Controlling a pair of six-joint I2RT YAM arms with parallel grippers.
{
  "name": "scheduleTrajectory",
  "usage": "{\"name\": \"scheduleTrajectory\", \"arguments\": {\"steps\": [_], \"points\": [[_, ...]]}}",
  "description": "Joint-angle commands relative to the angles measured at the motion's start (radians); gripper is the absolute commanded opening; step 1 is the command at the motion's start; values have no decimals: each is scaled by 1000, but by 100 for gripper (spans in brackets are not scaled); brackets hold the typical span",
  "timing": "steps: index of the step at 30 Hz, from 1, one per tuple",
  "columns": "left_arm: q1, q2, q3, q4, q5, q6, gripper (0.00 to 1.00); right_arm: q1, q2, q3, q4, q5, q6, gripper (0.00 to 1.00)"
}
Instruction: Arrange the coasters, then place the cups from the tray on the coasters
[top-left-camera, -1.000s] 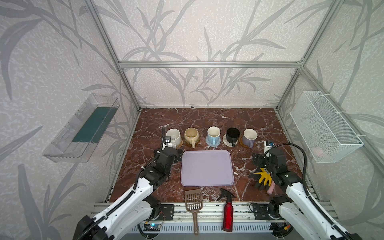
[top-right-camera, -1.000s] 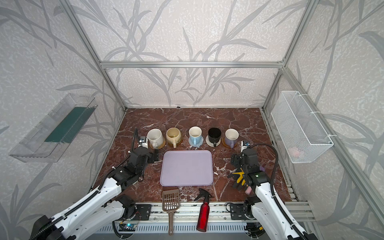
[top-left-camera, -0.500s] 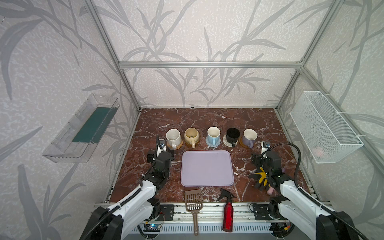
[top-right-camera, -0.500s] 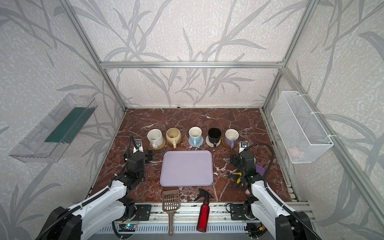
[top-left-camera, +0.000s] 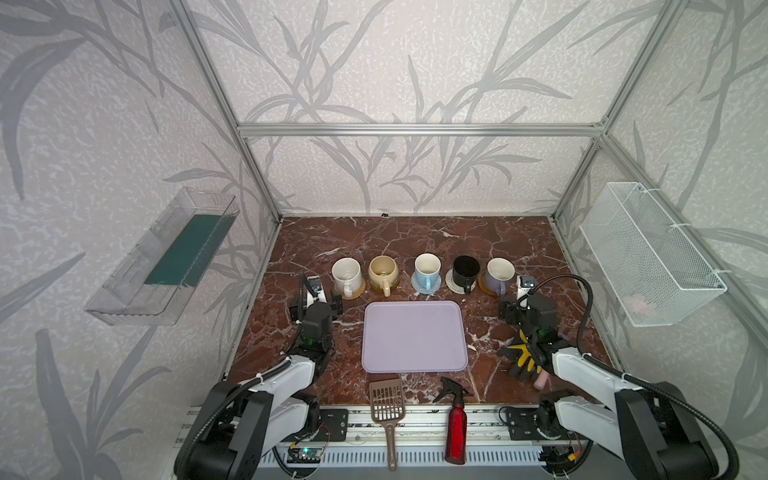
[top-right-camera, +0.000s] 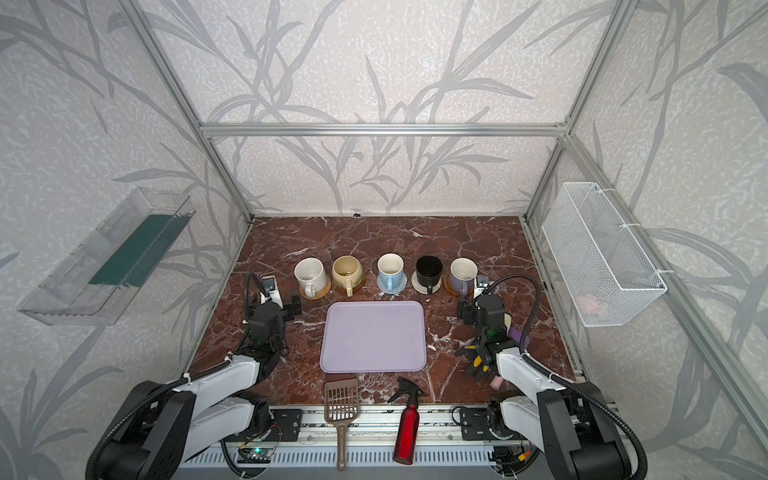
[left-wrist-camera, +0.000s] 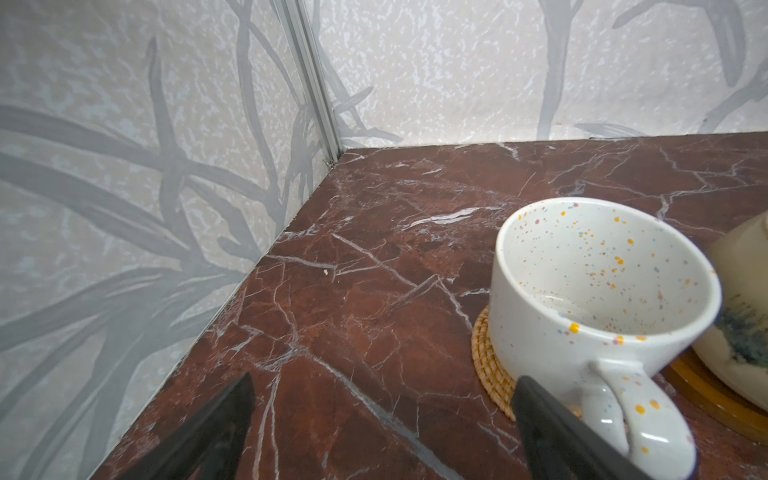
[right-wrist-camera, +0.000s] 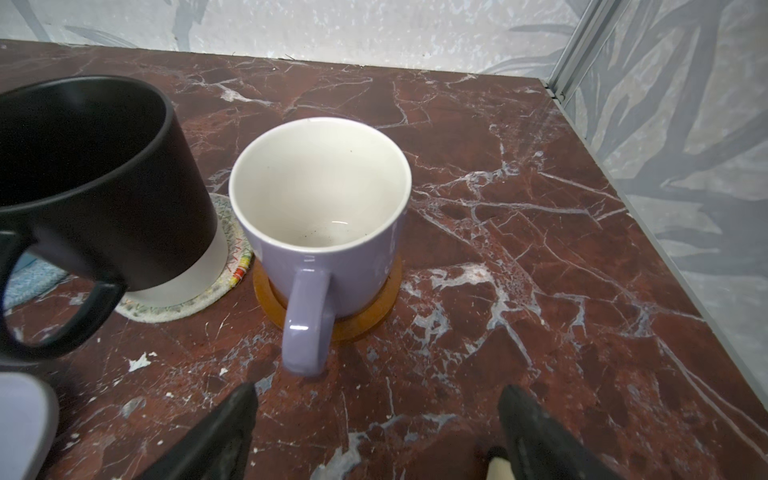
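The left arm (top-left-camera: 286, 374) lay low on the left side, its white forearm stretched forward from its base and the wrist raised at its end. The left gripper (left-wrist-camera: 384, 380) pointed toward the back, its two dark fingers (left-wrist-camera: 216, 432) spread wide and holding nothing. The right arm (top-left-camera: 582, 368) mirrored that pose on the right. The right gripper (right-wrist-camera: 377, 390) likewise stood wide apart and empty.

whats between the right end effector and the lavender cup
Only bare marble table lies between the open right end effector and the lavender cup, as the right wrist view shows.
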Motion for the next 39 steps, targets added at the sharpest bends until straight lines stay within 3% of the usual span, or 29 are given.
{"name": "scheduleTrajectory", "arguments": {"steps": [1,11,20,32,39], "points": [[29,68,-11,184,63,30,99,-6,56,49,112,10,-41,92],[120,226,36,304,211,10,99,-48,198,137,146,-63,-66,95],[139,451,82,459,246,34,99,-63,303,148,238,-77,-69,95],[213,411,201,158,330,-46,99,-69,380,147,333,-101,-74,100],[232,409,203,154,359,-57,99,-70,391,134,363,-118,-86,99]]}}
